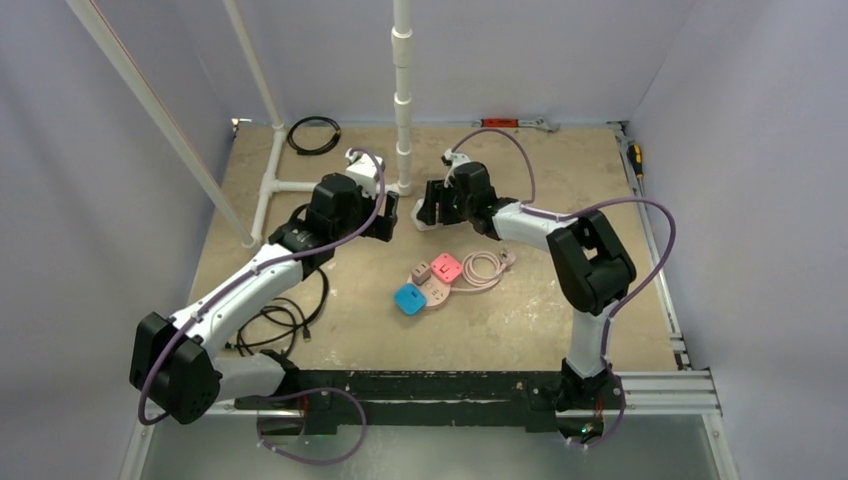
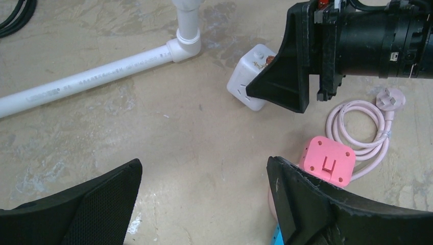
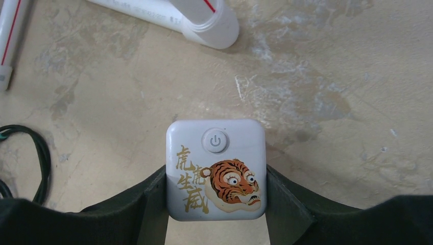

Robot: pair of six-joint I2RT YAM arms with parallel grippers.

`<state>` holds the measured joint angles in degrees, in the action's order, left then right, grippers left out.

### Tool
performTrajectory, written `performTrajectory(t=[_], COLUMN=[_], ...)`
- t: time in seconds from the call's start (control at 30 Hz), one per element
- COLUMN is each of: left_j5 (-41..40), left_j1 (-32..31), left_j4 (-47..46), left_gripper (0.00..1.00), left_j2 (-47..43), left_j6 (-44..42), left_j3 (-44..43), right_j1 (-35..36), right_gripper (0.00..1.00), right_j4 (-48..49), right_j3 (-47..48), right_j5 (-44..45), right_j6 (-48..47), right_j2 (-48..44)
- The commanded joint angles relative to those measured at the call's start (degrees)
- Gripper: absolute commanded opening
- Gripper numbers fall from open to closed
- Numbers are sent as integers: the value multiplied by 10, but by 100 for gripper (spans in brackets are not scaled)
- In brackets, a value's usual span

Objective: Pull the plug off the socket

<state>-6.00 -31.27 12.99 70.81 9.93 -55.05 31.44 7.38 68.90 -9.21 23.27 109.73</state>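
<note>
The right gripper (image 3: pixel 215 178) presses both sides of the white tiger plug (image 3: pixel 215 148), near the table's (image 1: pixel 560 180) far edge. The left gripper (image 2: pixel 204 167) hangs wide open, holding nothing. The socket (image 1: pixel 437 291) lies mid-table, partly hidden under a pink cube (image 1: pixel 446 266), a blue cube (image 1: pixel 409 299) and a brown cube.

The socket (image 1: pixel 437 291) is set mid-way on the table (image 1: pixel 360 268), plugs (image 1: pixel 446 267) clustered on it, its coiled cord (image 1: pixel 484 268) laid to the right. Behind, a cube adapter (image 3: pixel 215 153) is enclosed by the right gripper (image 3: pixel 215 177) beside the upright pipe (image 1: pixel 402 100).
</note>
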Motion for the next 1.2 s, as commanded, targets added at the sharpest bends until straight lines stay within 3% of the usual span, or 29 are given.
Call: performTrajectory(t=[0.0,0.43,0.6,0.93,1.17], left_j5=[6,5,8,18,63], left_j1=[0,0,0,0,0], left_j4=[-6,-8,-8,-9,-16], left_gripper=[91,91,91,91,92], left_j2=[8,20,18,15,14], left_j6=[11,13,14,14,9], left_j3=[-5,-4,-3,-2,0], right_j1=[-6,-14,-15,-16,-15], right_gripper=[25,55,73,98,99], right_j4=[45,28,25,26,-2], right_j3=[29,36,35,23,-4], right_j5=[-8,12,14,37,95], right_j6=[-16,-35,-45,-60,-79], right_j2=[-7,21,22,-4,-87])
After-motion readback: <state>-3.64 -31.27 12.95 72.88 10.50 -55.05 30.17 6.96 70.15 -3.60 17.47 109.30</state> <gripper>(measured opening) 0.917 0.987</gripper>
